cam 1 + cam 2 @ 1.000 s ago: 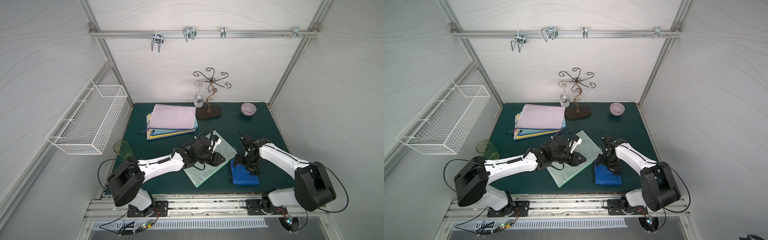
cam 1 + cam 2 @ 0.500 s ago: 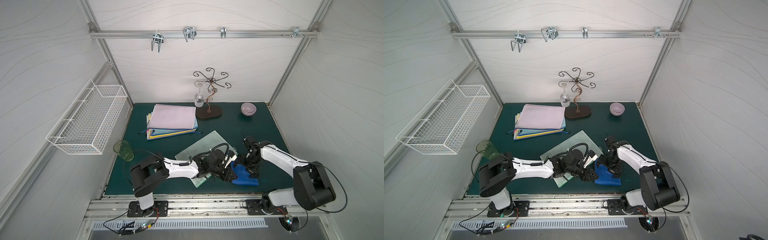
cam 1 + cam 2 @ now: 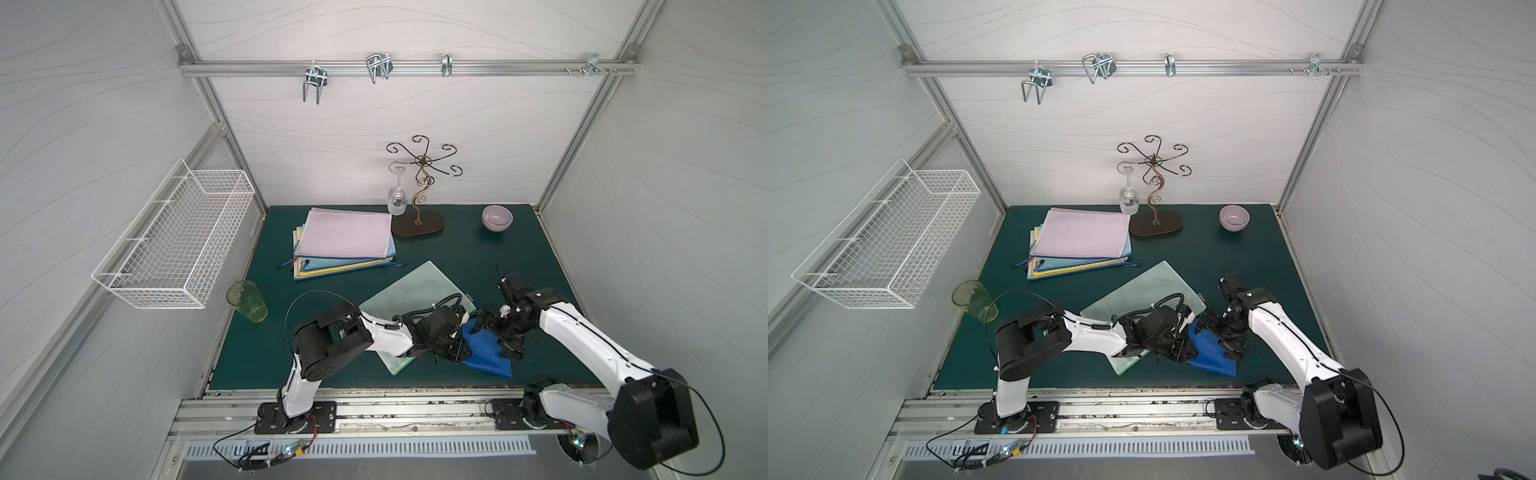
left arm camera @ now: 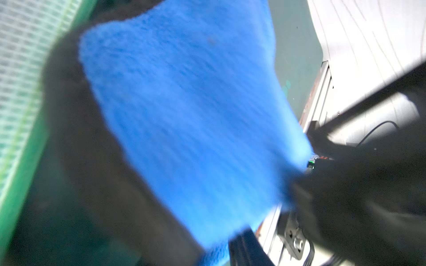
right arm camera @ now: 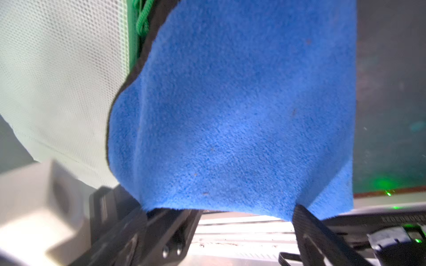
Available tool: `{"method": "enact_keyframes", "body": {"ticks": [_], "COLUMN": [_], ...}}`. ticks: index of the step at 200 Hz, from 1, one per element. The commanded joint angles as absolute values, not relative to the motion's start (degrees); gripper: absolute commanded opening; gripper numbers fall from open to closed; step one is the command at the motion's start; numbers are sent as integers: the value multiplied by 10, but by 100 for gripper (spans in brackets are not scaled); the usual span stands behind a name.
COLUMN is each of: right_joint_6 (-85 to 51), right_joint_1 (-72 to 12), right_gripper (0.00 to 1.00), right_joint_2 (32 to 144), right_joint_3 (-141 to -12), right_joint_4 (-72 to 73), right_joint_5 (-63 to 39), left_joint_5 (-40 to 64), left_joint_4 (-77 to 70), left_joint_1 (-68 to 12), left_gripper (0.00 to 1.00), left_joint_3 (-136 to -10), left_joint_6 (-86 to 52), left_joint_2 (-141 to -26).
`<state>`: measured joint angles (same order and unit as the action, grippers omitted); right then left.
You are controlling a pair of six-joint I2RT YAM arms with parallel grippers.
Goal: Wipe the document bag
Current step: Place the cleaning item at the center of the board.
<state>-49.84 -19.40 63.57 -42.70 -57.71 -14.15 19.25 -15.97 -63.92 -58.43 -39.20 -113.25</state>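
Looks like a robotics lab test cell rather than a lived-in room. Boxed in by plain white panels (image 3: 374,124) set in aluminium framing (image 3: 415,66), with metal hooks (image 3: 314,81) on the crossbar and a wire basket (image 3: 174,245) fixed to a side wall. Uses a dark green mat (image 3: 478,257) as work surface, with a left arm (image 3: 386,336) and a right arm (image 3: 582,334) bolted to a slotted rail (image 3: 395,409) along its front edge. Shows loose cabling and a small lit board (image 3: 291,451) below that rail. Holds staged props: stacked zip folders (image 3: 345,237) and a stemware stand (image 3: 419,224) along the back edge, a bowl (image 3: 497,217) near the back right corner, a tumbler (image 3: 246,301) at the left edge, a mesh document bag (image 3: 415,286) and a blue cloth (image 3: 484,353) near the front edge.
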Motion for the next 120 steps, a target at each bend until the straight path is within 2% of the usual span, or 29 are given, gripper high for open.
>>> {"method": "enact_keyframes", "body": {"ticks": [1,39,59,77,93,113,120], "right_joint_6": [-502,-497,-485,-459,-416,-378,-363], "right_joint_1": [-179,-155,-137,-128,-127,-127,-127], "right_gripper": [99,99,99,99,93,77,69], "right_joint_2": [601,554,547,598,662,738,763], "right_joint_3": [-449,-498,-511,-512,-522,-544,-553], "right_joint_4": [-651,-708,-671,-609,-547,-490,-475], "right_joint_5": [-132,-59,-46,-54,-68,-77,-81], "left_joint_5": [171,171,167,148,120,106,105], "left_joint_4": [-119,-100,-88,-88,-61,-21,-12], "left_joint_1": [-642,-642,-642,-643,-639,-625,-618], "left_gripper": [31,30,33,37,43,48,50], "left_joint_3": [-600,-594,-587,-568,-562,-563,-561], "left_joint_6": [-392,-377,-357,-338,-318,-305,-305], "left_joint_2": [-1148,-1143,-1114,-1055,-997,-945,-934]}}
